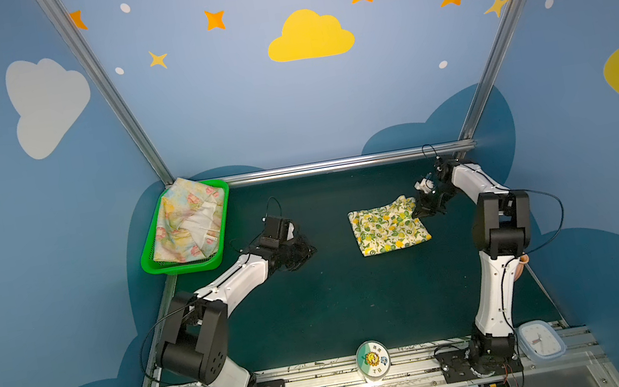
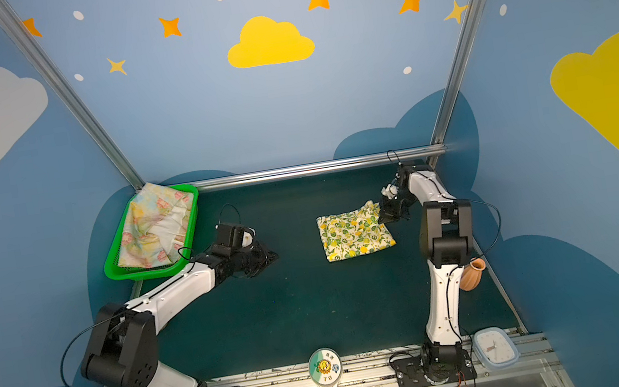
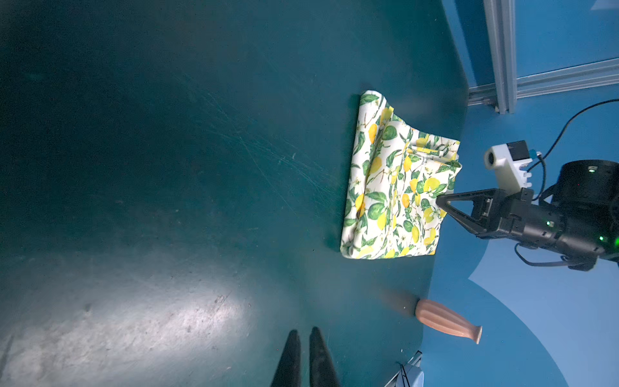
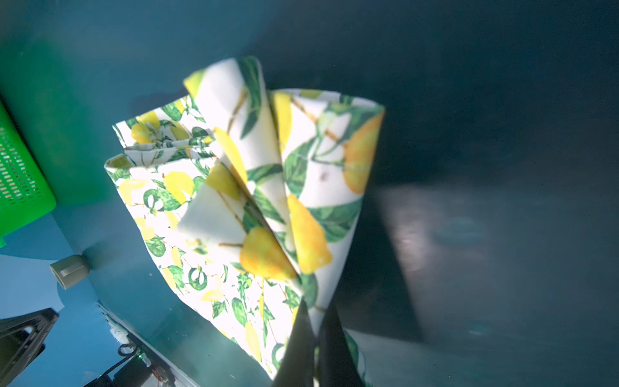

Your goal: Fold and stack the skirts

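The cream skirt with lemons (image 1: pixel 387 230) (image 2: pixel 354 233) lies folded on the dark green table, right of centre. My right gripper (image 1: pixel 418 211) (image 4: pixel 316 306) is shut on its far right corner, and that corner is lifted into loose folds. The left wrist view shows the same skirt (image 3: pixel 398 187) with the right gripper (image 3: pixel 440 201) at its edge. The pale yellow skirt with pink flowers (image 1: pixel 187 226) (image 2: pixel 156 231) lies crumpled in the green basket (image 1: pixel 185 267) at the back left. My left gripper (image 1: pixel 306 252) (image 3: pixel 304 331) hovers over bare table between basket and lemon skirt, shut and empty.
A terracotta vase (image 2: pixel 472 274) (image 3: pixel 445 321) lies at the table's right edge behind the right arm. A round tin (image 1: pixel 372 359) and a clock (image 1: pixel 541 339) sit on the front rail. A metal rail (image 1: pixel 337 165) bounds the back.
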Motion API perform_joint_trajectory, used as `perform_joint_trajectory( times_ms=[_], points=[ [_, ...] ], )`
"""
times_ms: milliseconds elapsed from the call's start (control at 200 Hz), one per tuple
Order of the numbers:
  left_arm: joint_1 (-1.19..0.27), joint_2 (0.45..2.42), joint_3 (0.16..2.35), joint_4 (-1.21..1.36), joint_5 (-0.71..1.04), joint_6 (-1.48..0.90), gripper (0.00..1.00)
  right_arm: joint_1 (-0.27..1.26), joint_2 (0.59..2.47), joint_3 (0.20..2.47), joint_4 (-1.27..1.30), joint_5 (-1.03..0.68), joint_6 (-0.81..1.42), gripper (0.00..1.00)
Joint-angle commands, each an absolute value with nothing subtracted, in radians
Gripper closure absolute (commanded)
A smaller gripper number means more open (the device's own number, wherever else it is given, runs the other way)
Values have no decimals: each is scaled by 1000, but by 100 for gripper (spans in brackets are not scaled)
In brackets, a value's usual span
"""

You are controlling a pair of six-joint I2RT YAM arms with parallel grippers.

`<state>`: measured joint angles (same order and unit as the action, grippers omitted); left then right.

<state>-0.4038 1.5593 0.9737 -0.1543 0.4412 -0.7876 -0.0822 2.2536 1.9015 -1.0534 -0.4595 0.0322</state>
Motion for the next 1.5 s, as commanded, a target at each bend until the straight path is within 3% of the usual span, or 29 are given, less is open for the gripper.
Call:
perform_joint_trajectory(
  times_ms=[0,486,846,1492],
  points=[
    [-401,1505,975,-196,386,-787,89,-125,2286,1996,-1174,-486,-43,100],
    [-402,1506,1000,-328,348,-829,85,-235,2575,2483,-1414,-457,-165,100],
    [-405,1555,1057,-358,342,-834,85,-273,2579,2493,-1296,-529,-201,100],
    [-407,1608,1071,-344,353,-846,86,-302,2580,2491,-1196,-489,-131,98]
  ],
)
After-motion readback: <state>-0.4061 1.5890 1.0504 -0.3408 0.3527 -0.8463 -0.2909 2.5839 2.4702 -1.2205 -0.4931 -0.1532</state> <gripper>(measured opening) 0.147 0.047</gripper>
